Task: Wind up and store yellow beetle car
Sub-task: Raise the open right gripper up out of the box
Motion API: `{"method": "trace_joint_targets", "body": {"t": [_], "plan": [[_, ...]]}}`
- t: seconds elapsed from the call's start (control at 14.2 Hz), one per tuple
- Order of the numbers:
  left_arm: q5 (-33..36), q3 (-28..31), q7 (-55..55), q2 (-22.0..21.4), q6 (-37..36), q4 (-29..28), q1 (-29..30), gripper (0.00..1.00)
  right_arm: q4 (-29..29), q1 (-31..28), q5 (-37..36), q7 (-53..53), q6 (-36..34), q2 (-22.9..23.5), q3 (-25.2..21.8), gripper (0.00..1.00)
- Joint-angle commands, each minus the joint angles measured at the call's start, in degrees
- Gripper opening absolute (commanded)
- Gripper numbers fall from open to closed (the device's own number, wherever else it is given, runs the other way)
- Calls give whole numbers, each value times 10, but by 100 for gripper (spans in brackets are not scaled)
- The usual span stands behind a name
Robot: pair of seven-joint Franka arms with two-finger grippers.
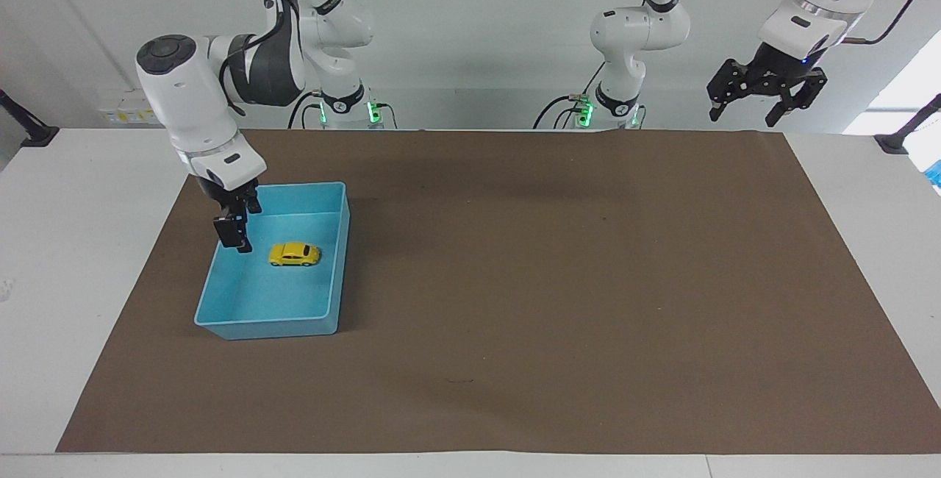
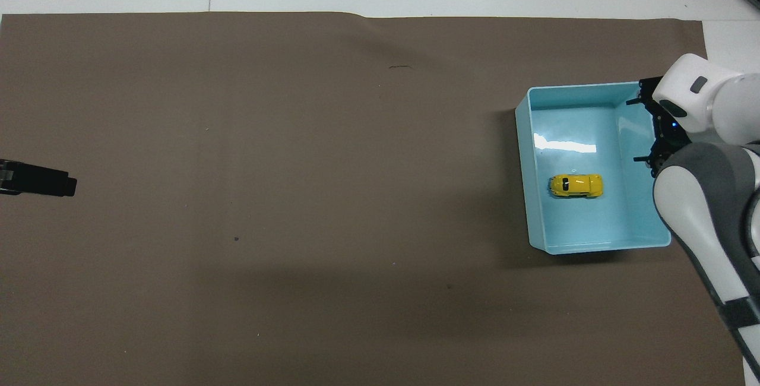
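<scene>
Overhead: one yellow beetle car (image 2: 575, 186) (binned)

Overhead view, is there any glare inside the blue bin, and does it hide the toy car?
Overhead view: a bright white streak on the bin floor, clear of the car. Facing view: no such streak, the car plainly lit.

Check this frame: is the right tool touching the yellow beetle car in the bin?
Apart. The facing view shows bare bin floor between the right tool, raised over the light blue bin, and the yellow beetle car.
</scene>
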Motion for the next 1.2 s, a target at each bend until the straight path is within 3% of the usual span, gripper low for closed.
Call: {"method": "trace_joint_targets", "body": {"t": [0.0, 0.63, 0.85, 1.13], "plan": [[-8, -2, -1, -8, 0, -8, 7, 100, 10, -5, -3, -7, -14, -9, 3, 100], [-8, -2, -1, -8, 0, -8, 7, 100, 14, -3, -5, -8, -32, -39, 1, 100], [-8, -2, -1, -8, 0, -8, 7, 100, 14, 33, 3, -2, -43, -64, -18, 100], [-8, -2, -1, -8, 0, -8, 7, 100, 21, 41, 4, 102, -81, -77, -29, 100]]}}
